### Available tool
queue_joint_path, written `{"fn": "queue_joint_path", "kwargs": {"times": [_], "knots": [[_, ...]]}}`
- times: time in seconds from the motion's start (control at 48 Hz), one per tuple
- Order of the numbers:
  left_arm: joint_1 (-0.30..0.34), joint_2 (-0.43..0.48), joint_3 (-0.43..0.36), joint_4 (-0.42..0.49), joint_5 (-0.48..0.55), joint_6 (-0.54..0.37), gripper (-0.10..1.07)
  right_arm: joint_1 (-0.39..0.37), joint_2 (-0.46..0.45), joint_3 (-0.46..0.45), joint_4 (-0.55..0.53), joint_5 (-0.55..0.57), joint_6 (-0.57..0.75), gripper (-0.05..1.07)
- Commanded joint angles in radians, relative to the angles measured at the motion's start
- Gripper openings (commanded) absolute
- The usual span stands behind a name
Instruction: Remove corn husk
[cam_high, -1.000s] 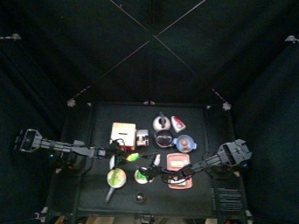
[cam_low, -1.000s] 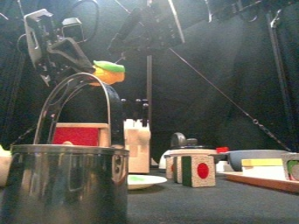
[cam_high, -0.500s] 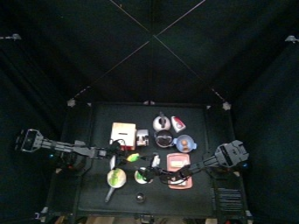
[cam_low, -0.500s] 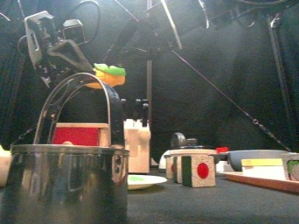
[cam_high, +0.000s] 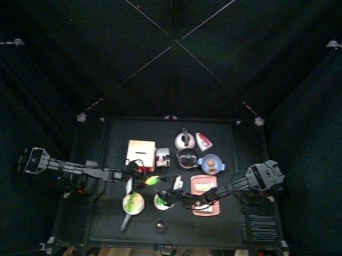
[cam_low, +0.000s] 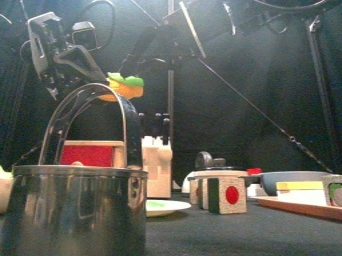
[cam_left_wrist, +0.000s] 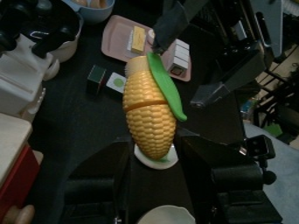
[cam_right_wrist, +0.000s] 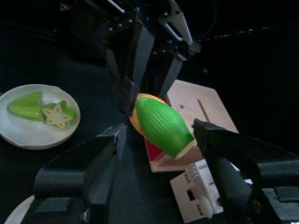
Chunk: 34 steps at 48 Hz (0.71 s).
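Top: both arms meet over the table's (cam_high: 114, 130) front half; cob too small to make out.
Front: left gripper (cam_low: 96, 78) holds the corn cob (cam_low: 126, 85) aloft above the steel pot (cam_low: 76, 205).
Left wrist: jaws clamp the cob's base; corn husk (cam_left_wrist: 167, 83), one green strip, lies along its side.
Right wrist: right gripper (cam_right_wrist: 158, 156) spread wide, empty, just short of the husk (cam_right_wrist: 162, 126).
Risk: pinching kernels with the leaf could pull the cob from the left grip.
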<state>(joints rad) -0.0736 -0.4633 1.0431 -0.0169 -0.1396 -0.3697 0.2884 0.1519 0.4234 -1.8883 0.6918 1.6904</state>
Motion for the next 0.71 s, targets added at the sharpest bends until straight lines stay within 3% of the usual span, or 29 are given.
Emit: {"fn": "queue_joint_path", "kwargs": {"times": [0.0,0.312,0.688], "knots": [[-0.006,0.000,-0.029,0.002,-0.011,0.002,0.60,-0.012,-0.015,-0.028,-0.006,0.002,0.000,0.94],[-0.006,0.000,-0.029,0.002,-0.011,0.002,0.60,-0.020,-0.003,-0.031,-0.012,-0.003,-0.002,0.93],[-0.006,0.000,-0.028,0.003,-0.011,0.002,0.60,-0.026,0.003,-0.041,-0.009,-0.031,0.000,0.70]]}}
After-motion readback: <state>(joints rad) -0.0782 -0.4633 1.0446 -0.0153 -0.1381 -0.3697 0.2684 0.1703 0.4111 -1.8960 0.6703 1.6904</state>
